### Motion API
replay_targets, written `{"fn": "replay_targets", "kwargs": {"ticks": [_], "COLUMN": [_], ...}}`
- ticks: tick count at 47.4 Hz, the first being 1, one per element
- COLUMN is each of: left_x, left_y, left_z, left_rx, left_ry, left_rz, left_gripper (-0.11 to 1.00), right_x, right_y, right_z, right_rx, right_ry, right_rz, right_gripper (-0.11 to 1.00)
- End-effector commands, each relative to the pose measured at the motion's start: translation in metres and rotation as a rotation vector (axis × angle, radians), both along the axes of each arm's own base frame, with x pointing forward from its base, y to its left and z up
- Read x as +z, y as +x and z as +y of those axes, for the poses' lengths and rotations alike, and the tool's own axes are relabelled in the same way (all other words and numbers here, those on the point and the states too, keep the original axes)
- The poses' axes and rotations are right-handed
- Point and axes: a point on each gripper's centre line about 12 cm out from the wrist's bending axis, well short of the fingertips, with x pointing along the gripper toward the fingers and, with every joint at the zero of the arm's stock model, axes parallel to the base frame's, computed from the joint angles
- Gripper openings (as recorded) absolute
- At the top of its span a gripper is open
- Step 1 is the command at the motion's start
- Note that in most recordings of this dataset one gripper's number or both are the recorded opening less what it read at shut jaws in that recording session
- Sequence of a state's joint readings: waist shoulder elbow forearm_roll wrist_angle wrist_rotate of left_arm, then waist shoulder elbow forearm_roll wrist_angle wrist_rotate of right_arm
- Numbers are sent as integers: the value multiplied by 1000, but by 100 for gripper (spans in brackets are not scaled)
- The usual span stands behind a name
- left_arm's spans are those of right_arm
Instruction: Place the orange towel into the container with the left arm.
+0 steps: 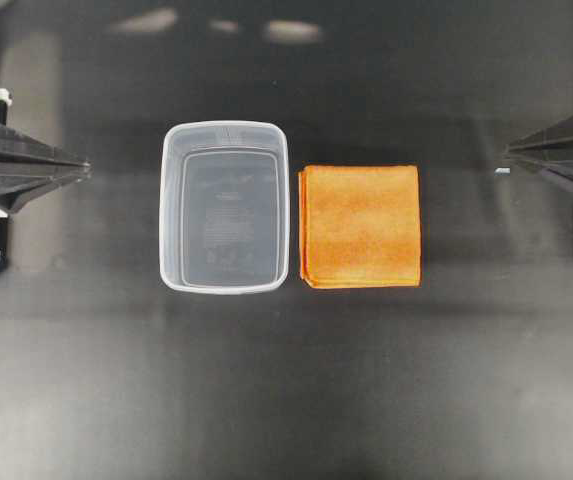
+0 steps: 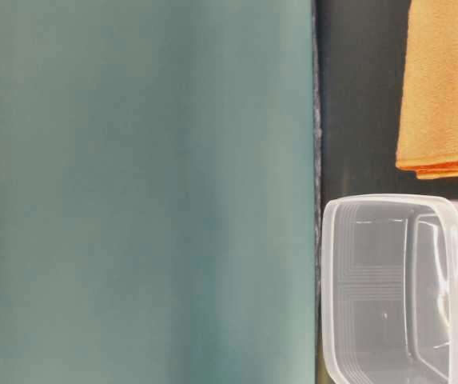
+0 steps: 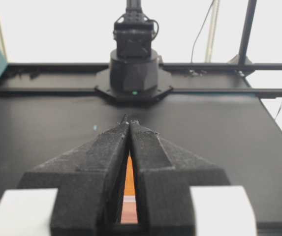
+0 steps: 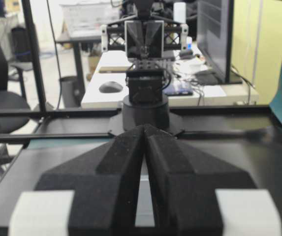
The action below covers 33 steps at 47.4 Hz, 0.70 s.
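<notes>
Black desk (image 1: 286, 400) | orange towel (image 1: 360, 226) folded flat just beside empty container (image 1: 169, 215) | judged soft, light, limp; layered edge best pinched | left hand (image 1: 84, 170) closed, empty, well apart | right hand (image 1: 500, 158) closed, empty

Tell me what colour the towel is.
Bright orange; the towel shows best in the overhead view.
</notes>
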<state>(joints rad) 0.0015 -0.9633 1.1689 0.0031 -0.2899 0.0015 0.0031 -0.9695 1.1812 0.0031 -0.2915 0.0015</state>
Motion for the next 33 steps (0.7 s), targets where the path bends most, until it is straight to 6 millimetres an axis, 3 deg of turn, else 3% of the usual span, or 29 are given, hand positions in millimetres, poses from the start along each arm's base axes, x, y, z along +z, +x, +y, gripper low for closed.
{"fn": "replay_targets", "kwargs": {"ticks": [1, 6, 19, 29, 33], "left_x": [3, 9, 30, 28, 26], "left_y": [11, 29, 80, 128, 151], "left_z": [0, -1, 0, 3, 3], "left_rx": [-3, -5, 4, 16, 18], "left_ry": [11, -16, -4, 13, 12], "left_rz": [48, 147, 415, 592, 656], "left_gripper": [6, 0, 0, 0, 0], "right_x": [1, -2, -2, -1, 1], "right_y": [2, 0, -8, -17, -20], "right_z": [-3, -4, -4, -4, -4], "right_rx": [-13, -20, -20, -23, -23], "right_ry": [5, 15, 19, 18, 18], "right_rz": [0, 24, 80, 92, 81], "right_gripper": [1, 0, 0, 0, 11]}}
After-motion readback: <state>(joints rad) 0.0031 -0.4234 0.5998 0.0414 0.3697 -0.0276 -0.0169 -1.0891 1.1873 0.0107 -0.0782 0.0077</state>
